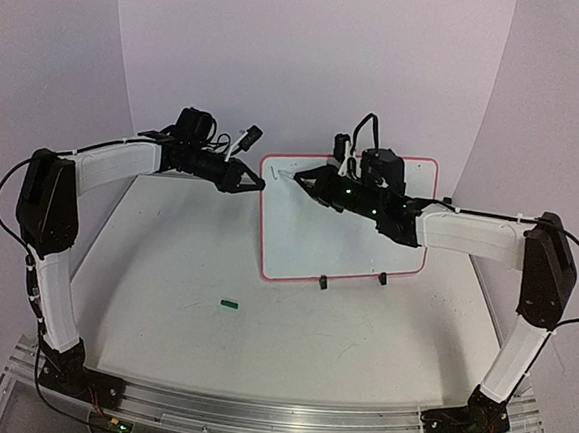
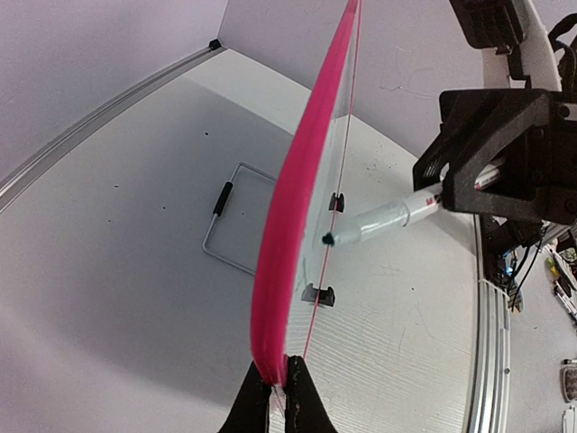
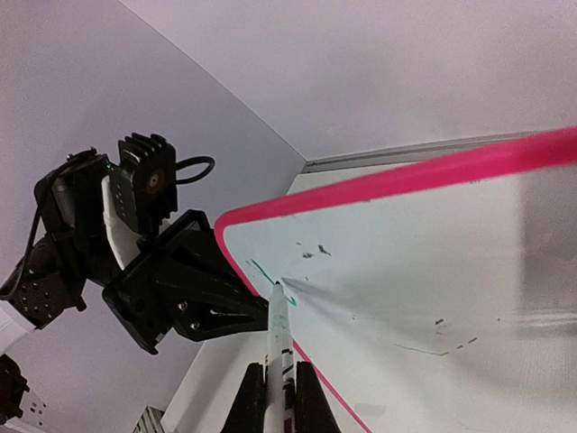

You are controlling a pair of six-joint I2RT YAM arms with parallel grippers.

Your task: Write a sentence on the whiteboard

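Upright whiteboard (image 1: 343, 236), marker (image 2: 388, 217) tip at its top-left corner.
The right pincer (image 3: 279, 383) grips the marker, axis pointing left; left pincer (image 2: 280, 383) pinches the board's left edge, far-centre of tabletop (image 1: 163, 297).

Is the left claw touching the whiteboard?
Touching. The left wrist view shows the left gripper pinching the red frame of the whiteboard between its fingertips.

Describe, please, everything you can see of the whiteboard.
The whiteboard is a small white rectangle in a thin red frame with rounded corners, standing nearly upright on two black clip feet. The left gripper pinches its side edge; the right gripper holds a marker whose tip touches its face near the top corner, beside faint green strokes.
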